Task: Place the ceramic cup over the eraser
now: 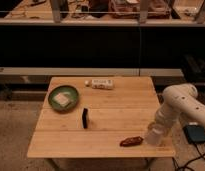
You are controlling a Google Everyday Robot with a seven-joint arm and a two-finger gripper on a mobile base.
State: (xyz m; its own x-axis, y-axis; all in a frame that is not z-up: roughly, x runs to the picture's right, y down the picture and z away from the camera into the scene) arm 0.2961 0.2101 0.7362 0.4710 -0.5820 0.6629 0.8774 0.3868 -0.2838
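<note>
The eraser (85, 118), a small black block, stands upright near the middle of the wooden table (111, 112). My gripper (154, 137) is low over the table's front right corner, at the end of the white arm (177, 102). A pale shape at its tip may be the ceramic cup (152, 138), but I cannot separate it from the gripper. The gripper is well to the right of the eraser, about half the table's width away.
A reddish-brown elongated object (131, 141) lies just left of the gripper. A green plate (71, 91) holding a pale piece sits at the left. A white printed bottle (102, 83) lies at the back edge. A dark pad (197, 134) lies on the floor at the right.
</note>
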